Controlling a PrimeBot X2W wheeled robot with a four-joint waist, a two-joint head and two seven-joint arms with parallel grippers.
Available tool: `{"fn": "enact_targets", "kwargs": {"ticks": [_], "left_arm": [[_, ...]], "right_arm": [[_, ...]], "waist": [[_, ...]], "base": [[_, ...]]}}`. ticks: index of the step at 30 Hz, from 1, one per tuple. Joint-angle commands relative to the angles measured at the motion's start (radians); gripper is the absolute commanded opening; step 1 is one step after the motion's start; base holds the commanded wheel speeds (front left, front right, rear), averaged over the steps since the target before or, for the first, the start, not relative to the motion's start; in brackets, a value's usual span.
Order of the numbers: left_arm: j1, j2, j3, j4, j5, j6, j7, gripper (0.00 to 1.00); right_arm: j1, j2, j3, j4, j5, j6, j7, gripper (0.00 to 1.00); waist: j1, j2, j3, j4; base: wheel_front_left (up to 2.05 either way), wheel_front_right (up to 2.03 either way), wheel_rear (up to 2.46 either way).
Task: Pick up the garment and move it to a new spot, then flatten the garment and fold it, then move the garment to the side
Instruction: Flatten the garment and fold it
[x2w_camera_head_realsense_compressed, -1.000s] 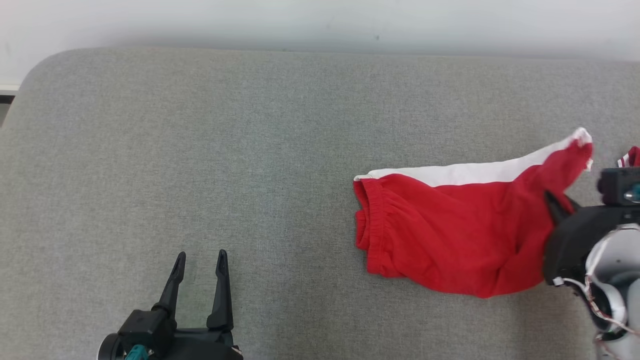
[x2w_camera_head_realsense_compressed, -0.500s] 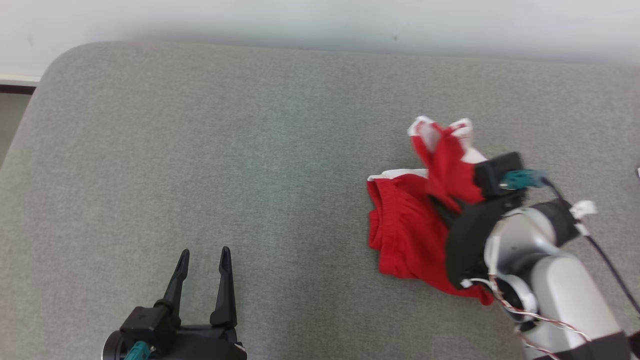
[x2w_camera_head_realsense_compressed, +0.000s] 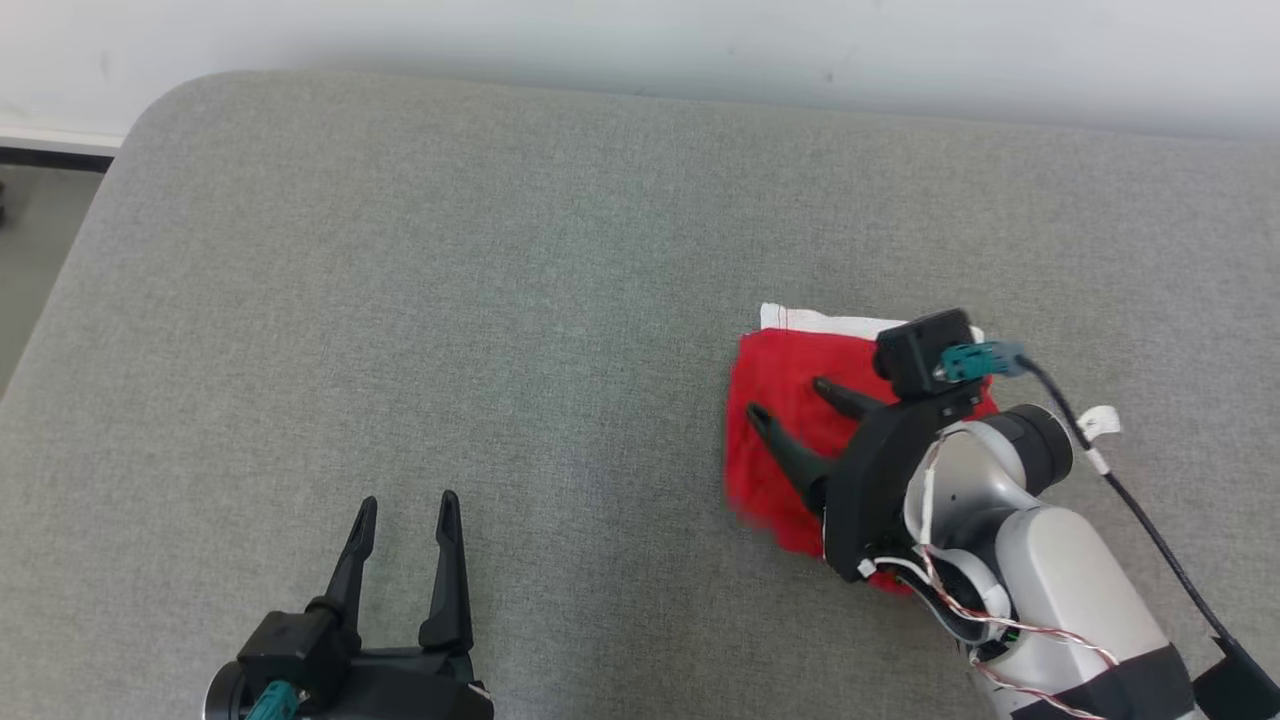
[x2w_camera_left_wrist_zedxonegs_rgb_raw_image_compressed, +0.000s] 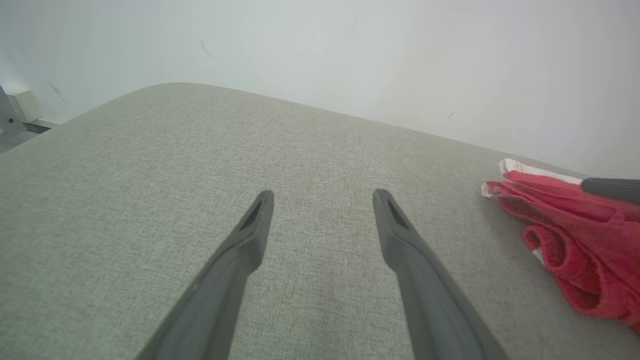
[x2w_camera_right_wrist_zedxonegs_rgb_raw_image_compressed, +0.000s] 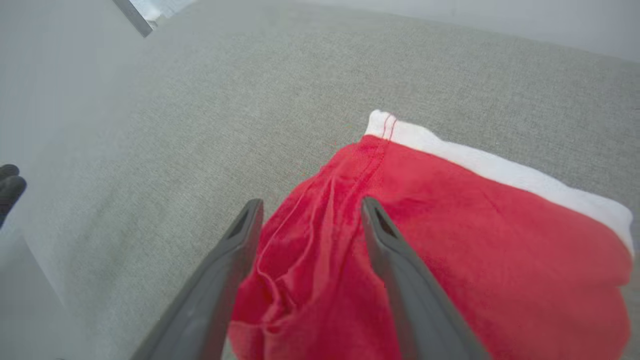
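Note:
The garment (x2w_camera_head_realsense_compressed: 785, 420) is a pair of red shorts with a white side stripe, lying folded over on itself on the grey cushion (x2w_camera_head_realsense_compressed: 500, 300) right of centre. My right gripper (x2w_camera_head_realsense_compressed: 785, 400) hovers just over it, open, its two dark fingers spread above the red cloth with nothing between them. In the right wrist view the garment (x2w_camera_right_wrist_zedxonegs_rgb_raw_image_compressed: 475, 250) lies under the fingers, its white stripe along the far edge. My left gripper (x2w_camera_head_realsense_compressed: 405, 505) stands open at the lower left, well apart from the cloth. The left wrist view catches the garment (x2w_camera_left_wrist_zedxonegs_rgb_raw_image_compressed: 575, 235) at its right edge.
The grey cushion has a rounded far-left corner (x2w_camera_head_realsense_compressed: 160, 100) and a pale wall (x2w_camera_head_realsense_compressed: 640, 40) behind its far edge. A strip of floor (x2w_camera_head_realsense_compressed: 40, 220) shows past the left edge. A black cable (x2w_camera_head_realsense_compressed: 1150, 520) trails from my right wrist.
My right gripper carried the garment's right end leftward over the waistband end, laid it down folded and opened. The camera shifted slightly. My left arm stayed put.

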Motion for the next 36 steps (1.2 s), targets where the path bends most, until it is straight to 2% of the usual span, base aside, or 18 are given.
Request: {"fn": "enact_targets", "kwargs": {"ticks": [1, 5, 9, 14, 17, 18, 20, 21, 30, 36], "left_arm": [[0.010, -0.002, 0.004, -0.002, -0.009, 0.005, -0.003, 1.00], [0.015, -0.002, 0.007, -0.007, -0.002, 0.003, -0.003, 1.00], [0.021, -0.002, 0.003, -0.014, 0.007, -0.001, -0.003, 1.00], [0.024, -0.001, -0.012, -0.012, 0.008, -0.004, -0.003, 1.00], [0.024, -0.001, -0.018, -0.009, 0.008, -0.005, -0.003, 1.00], [0.024, -0.001, -0.019, -0.009, 0.008, -0.006, -0.003, 1.00], [0.024, -0.001, -0.020, -0.007, 0.010, -0.007, -0.003, 1.00], [0.024, -0.001, -0.020, -0.006, 0.011, -0.008, -0.003, 1.00], [0.025, -0.001, -0.014, 0.000, 0.014, -0.008, -0.003, 1.00], [0.016, -0.001, -0.022, 0.005, 0.006, -0.014, -0.003, 1.00]], "right_arm": [[0.007, 0.010, -0.007, -0.015, 0.025, -0.003, -0.008, 1.00], [0.036, -0.004, -0.059, -0.080, 0.053, -0.003, -0.043, 1.00], [0.089, -0.014, -0.174, -0.115, 0.013, -0.003, -0.106, 1.00], [0.170, -0.011, -0.289, -0.085, -0.062, -0.003, -0.185, 1.00], [0.205, 0.000, -0.302, -0.057, -0.109, -0.003, -0.241, 1.00], [0.213, 0.006, -0.299, -0.045, -0.117, -0.003, -0.260, 0.86], [0.219, 0.017, -0.282, -0.018, -0.132, -0.003, -0.302, 0.22], [0.219, 0.019, -0.265, -0.002, -0.140, -0.003, -0.321, 0.00], [0.160, 0.051, -0.111, 0.093, -0.180, -0.003, -0.453, 0.00], [0.133, 0.054, 0.022, 0.219, -0.212, -0.003, -0.442, 0.00]], "waist": [[0.0000, -0.0001, -0.008, -0.005], [0.0000, -0.0001, -0.025, -0.017], [0.0000, -0.0001, -0.035, -0.027], [0.0000, -0.0001, -0.037, -0.028], [0.0000, -0.0001, -0.036, -0.027], [0.0000, -0.0001, -0.035, -0.027], [0.0000, -0.0001, -0.034, -0.025], [0.0000, -0.0001, -0.033, -0.025], [0.0000, -0.0001, -0.038, -0.022], [0.0000, -0.0001, -0.037, -0.011]], "base": [[0.00, 0.00, 0.00], [0.00, 0.00, 0.00], [0.00, 0.00, 0.00], [0.00, 0.00, 0.00], [0.00, 0.00, 0.00], [0.00, 0.00, 0.00], [0.00, 0.00, 0.00], [0.00, 0.00, 0.00], [0.00, 0.00, 0.00], [0.00, 0.00, 0.00]]}}
